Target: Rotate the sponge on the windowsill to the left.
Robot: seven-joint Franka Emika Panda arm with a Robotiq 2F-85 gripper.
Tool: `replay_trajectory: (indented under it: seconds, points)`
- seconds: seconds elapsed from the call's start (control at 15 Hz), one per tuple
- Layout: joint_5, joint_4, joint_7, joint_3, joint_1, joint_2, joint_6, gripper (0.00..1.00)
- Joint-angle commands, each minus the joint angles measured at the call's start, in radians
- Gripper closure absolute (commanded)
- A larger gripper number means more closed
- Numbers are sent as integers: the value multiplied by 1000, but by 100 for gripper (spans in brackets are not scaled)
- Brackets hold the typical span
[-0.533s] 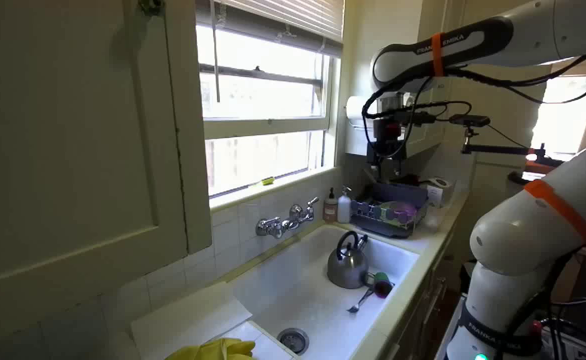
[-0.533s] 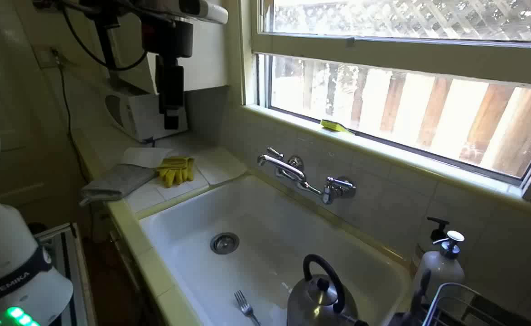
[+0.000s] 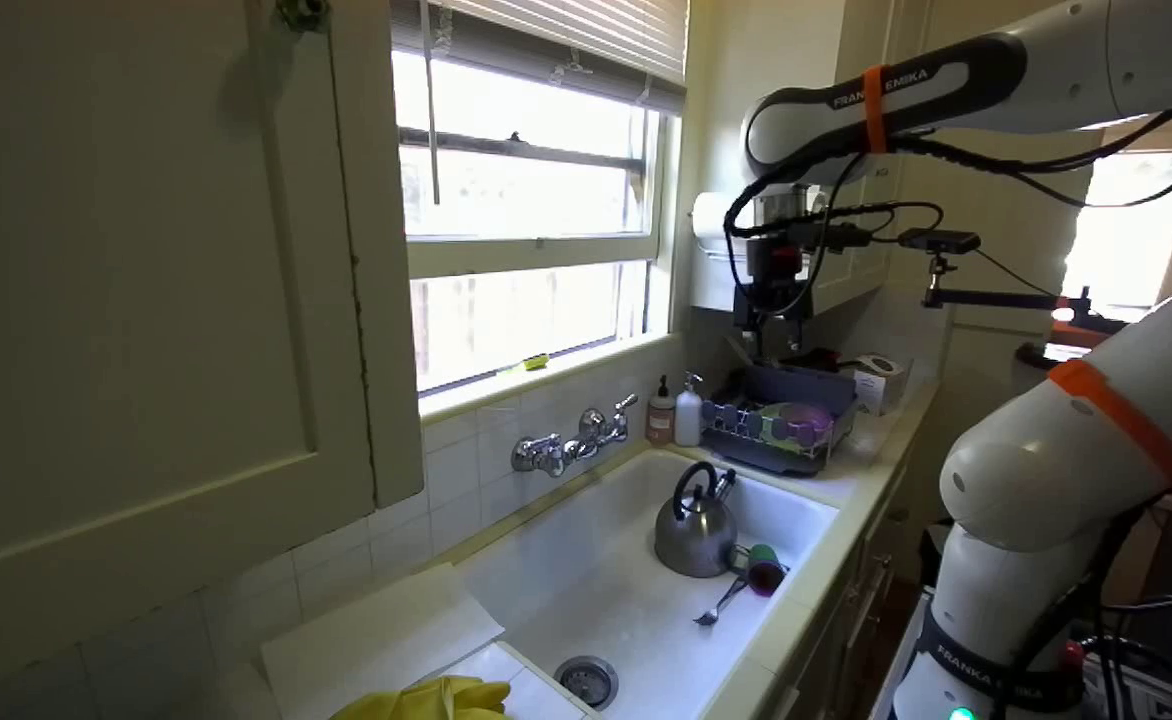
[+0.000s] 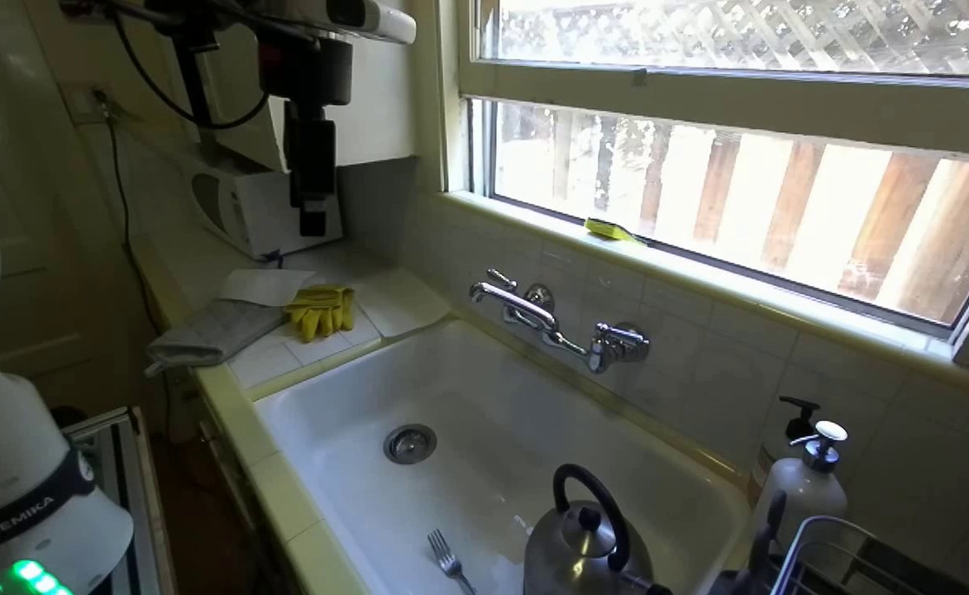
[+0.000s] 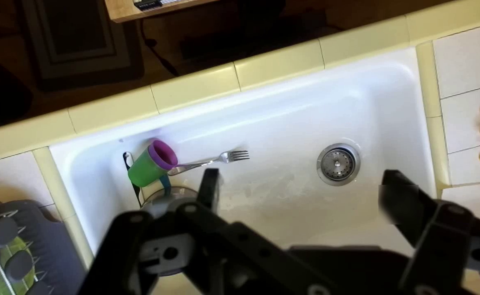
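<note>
Operator: State the location of the sponge (image 4: 611, 229).

Technician: The yellow sponge lies on the windowsill (image 4: 724, 277), beside the window (image 4: 732, 103). In an exterior view it sits at 1 o'clock from the chrome faucet (image 4: 538, 316).

Operator: State the position and condition of the gripper (image 4: 312, 216).

Technician: In an exterior view the gripper points downward at 9 o'clock from the sponge, the two well apart. In the wrist view the fingers (image 5: 209, 189) are spread wide, and the sink (image 5: 289, 200) shows through the gap.

Operator: State the sink contents.

Technician: In an exterior view a steel kettle (image 4: 588, 541) stands upright at 4 o'clock from the drain (image 4: 409, 445). A fork (image 4: 449, 564) lies at 5 o'clock from the same drain. In the wrist view a green and purple cup (image 5: 146, 167) lies tilted at 9 o'clock from the drain, its mouth facing 2 o'clock.

Operator: Describe the surrounding counter (image 4: 265, 364).

Technician: In an exterior view yellow gloves (image 4: 321, 312) lie at 9 o'clock from the faucet. A folded grey cloth (image 4: 218, 330) is placed just beside the gloves, at their 9 o'clock. In an exterior view a dish rack (image 3: 766, 457) stands on the counter; a white pump bottle (image 3: 688, 418) is just beside it at 9 o'clock.
</note>
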Motion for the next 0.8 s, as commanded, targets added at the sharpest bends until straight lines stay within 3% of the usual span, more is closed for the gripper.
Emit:
replay_trajectory:
  seconds: [0.0,0.47,0.73]
  points:
    - [-12,10,72,9,-15,33,96,0]
    - [6,101,196,34,-7,278,641,0]
    - [-18,220,282,72,-12,459,816,0]
